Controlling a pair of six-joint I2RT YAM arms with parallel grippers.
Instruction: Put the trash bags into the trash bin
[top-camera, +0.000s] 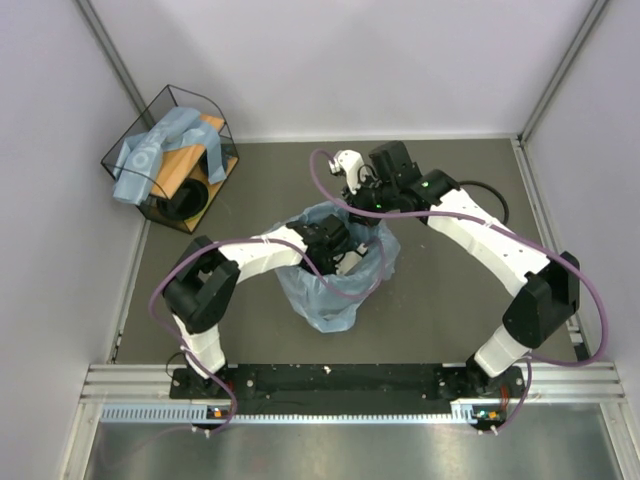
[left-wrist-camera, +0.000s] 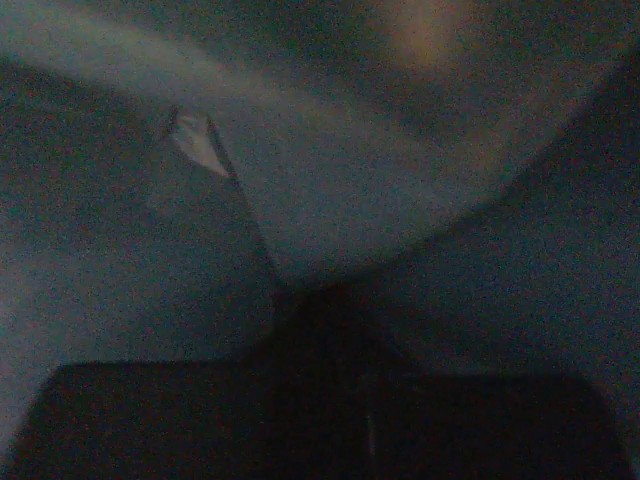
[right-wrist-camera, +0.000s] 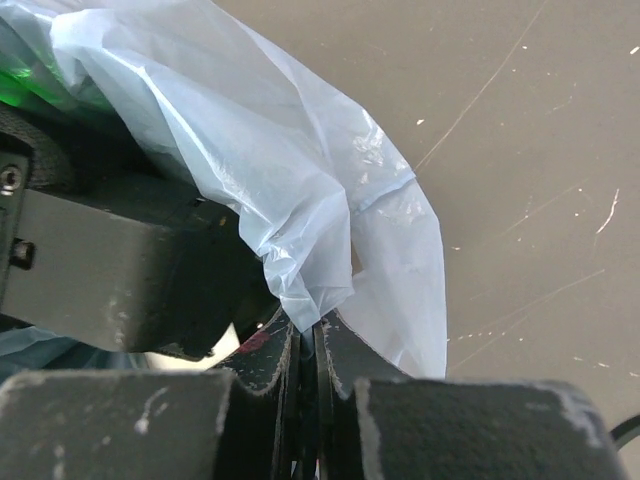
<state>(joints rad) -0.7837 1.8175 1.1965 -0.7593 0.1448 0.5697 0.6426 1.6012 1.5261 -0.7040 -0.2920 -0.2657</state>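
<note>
A light-blue trash bag (top-camera: 385, 250) is draped over the trash bin (top-camera: 322, 310) in the middle of the table, and the bin's wall shows only dimly through the film. My left gripper (top-camera: 335, 250) reaches down into the bag's mouth. The left wrist view is dark: its fingers (left-wrist-camera: 320, 295) meet at a point, shut, with blue film (left-wrist-camera: 380, 180) all round. My right gripper (top-camera: 362, 208) is at the far rim. In the right wrist view it (right-wrist-camera: 318, 325) is shut on a crumpled edge of the bag (right-wrist-camera: 270, 150).
A black wire-framed basket (top-camera: 215, 125) with a wooden base stands at the back left, with another light-blue bag bundle (top-camera: 150, 150) hanging over it. The left arm's black body (right-wrist-camera: 110, 270) lies close beside my right fingers. Grey walls close in the table.
</note>
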